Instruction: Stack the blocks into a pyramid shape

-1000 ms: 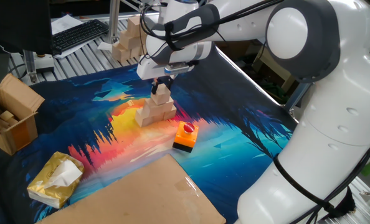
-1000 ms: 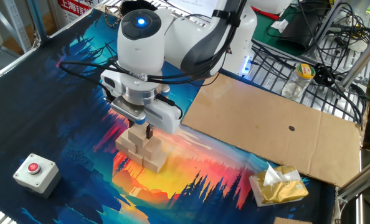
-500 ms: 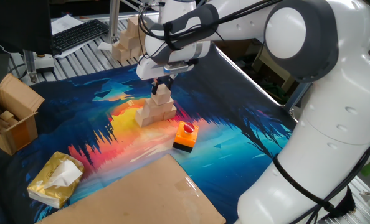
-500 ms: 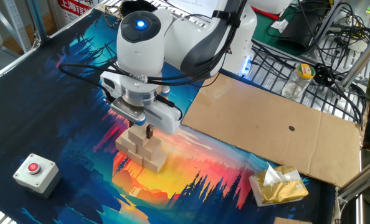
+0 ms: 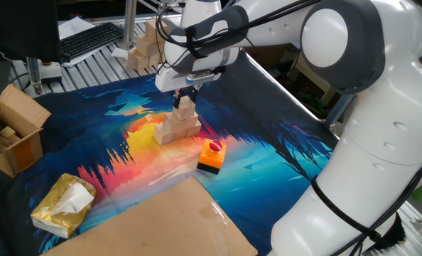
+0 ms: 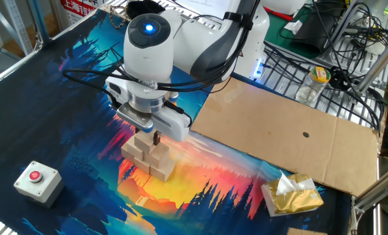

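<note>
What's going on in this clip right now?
A Franka arm is building a small pyramid of wooden blocks on the colourful mat. Its gripper sits right over the top block, fingers either side of it; whether it grips or has let go cannot be told. The lower tiers look in place beneath. An orange-and-black button block lies nearby, untouched.

Pale tan wooden blocks (image 5: 177,125) stacked as pyramid on colourful mat; top block (image 5: 186,106) centred, upright.
</note>
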